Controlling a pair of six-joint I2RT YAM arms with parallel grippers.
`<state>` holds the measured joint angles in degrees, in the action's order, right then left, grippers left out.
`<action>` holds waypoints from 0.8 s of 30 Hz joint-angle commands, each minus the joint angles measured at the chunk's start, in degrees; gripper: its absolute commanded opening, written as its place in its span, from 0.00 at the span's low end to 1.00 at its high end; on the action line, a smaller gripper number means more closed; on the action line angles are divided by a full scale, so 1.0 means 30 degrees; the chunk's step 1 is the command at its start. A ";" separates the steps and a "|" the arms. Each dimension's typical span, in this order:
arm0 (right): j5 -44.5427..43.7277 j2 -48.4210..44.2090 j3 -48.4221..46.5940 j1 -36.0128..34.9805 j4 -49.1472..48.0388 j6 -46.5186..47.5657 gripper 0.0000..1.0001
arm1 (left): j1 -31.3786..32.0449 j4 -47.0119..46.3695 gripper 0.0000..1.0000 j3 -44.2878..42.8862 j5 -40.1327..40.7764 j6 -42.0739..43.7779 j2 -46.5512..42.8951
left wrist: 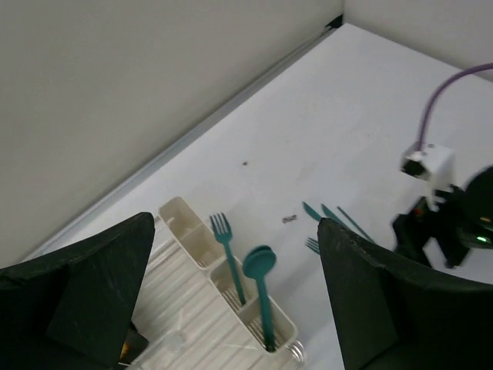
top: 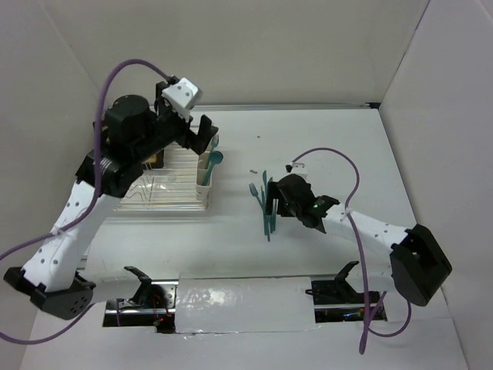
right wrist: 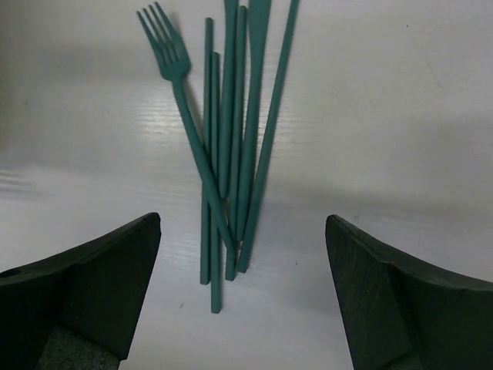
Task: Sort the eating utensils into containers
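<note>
The cream-white cutlery cups [top: 205, 187] stand on the right side of the wire rack. In the left wrist view the cups [left wrist: 179, 211] hold one upright teal fork [left wrist: 226, 245] and two teal spoons [left wrist: 259, 264]. My left gripper [top: 202, 136] hovers above the cups, open and empty [left wrist: 235, 225]. Several teal utensils [top: 266, 206] lie in a bundle on the table. In the right wrist view this bundle [right wrist: 231, 146] includes a fork [right wrist: 171, 62] lying across several handles. My right gripper [top: 274, 202] is low over the handle ends, open and empty [right wrist: 243, 223].
A wire dish rack [top: 158, 189] sits at the left, with a tan-and-black board [top: 155, 161] behind it. A small dark speck [top: 252, 170] lies between the cups and the bundle. White walls close in the table at the back and both sides.
</note>
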<state>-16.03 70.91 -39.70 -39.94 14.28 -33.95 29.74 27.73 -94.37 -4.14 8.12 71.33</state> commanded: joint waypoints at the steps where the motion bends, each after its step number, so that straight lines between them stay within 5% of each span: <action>1: -0.1131 0.1147 -0.0213 0.0306 -0.0894 0.0096 0.92 | 0.0049 0.0455 1.00 0.1426 -0.2047 -0.2557 -0.1713; 9: 0.0064 0.3315 -0.1209 0.0601 -0.2325 0.2575 0.58 | 0.0049 0.0514 1.00 0.5905 -0.4855 -0.5078 -0.5551; 16: 0.2678 0.5038 -0.3228 0.0541 -0.3035 0.6246 0.48 | -0.0010 0.0224 1.00 0.8660 -0.4828 -0.5432 -0.7191; 24: 0.4231 0.6856 -0.3846 0.0424 -0.3443 0.6982 0.40 | -0.0068 -0.0277 1.00 0.9951 -0.5209 -0.5080 -0.7107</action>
<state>-5.34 89.27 -49.08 -38.11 6.26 -15.22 29.71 30.30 -64.47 -17.78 -6.46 50.02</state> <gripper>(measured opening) 0.425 0.997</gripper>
